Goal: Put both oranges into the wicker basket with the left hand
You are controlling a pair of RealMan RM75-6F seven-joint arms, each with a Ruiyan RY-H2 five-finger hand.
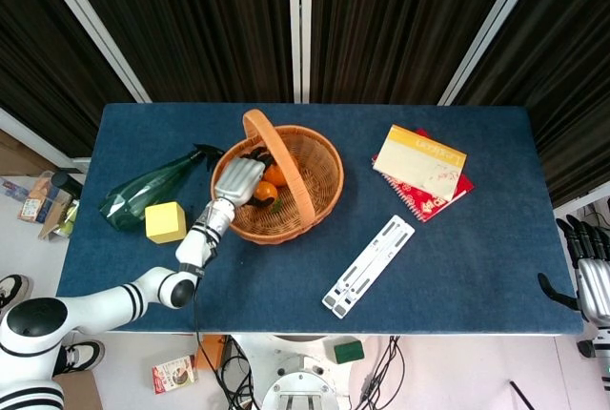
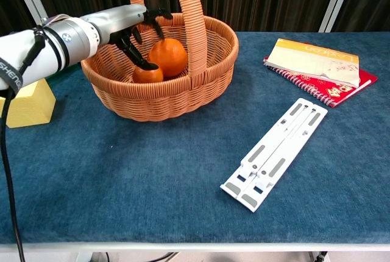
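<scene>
Left hand (image 1: 237,179) extended forward, fingers (image 2: 135,52) spread; right hand (image 1: 592,281) at side, level

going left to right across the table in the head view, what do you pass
green spray bottle → yellow block → left hand reaching into the wicker basket with both oranges inside → white folding stand → yellow booklet on the red notebook → right hand at the table's edge
</scene>
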